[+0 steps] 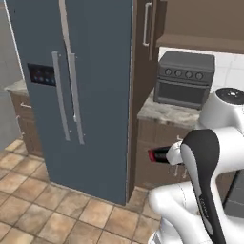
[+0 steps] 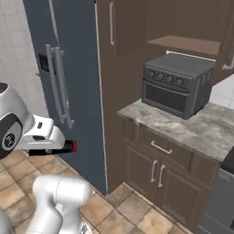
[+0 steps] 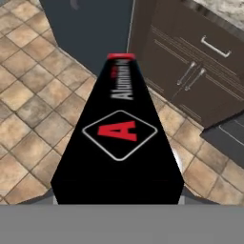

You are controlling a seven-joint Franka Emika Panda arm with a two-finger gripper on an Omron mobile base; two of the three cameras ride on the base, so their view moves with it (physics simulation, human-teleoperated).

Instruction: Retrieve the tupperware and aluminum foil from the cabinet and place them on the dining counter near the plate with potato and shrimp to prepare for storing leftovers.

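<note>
one aluminum foil (image 3: pixel 118 138) box, one toaster oven (image 2: pixel 177 83), one fridge (image 1: pixel 78 86).

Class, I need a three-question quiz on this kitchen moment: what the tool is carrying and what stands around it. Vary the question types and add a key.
1. True or false: the tool is carrying the aluminum foil above the tiled floor.
2. Which colour is the far end of the box? A) red B) green C) white
3. Fill in: the dark toaster oven sits on the marble ____ beside the grey-blue fridge.

Key: 1 true; 2 A; 3 worktop.
</note>
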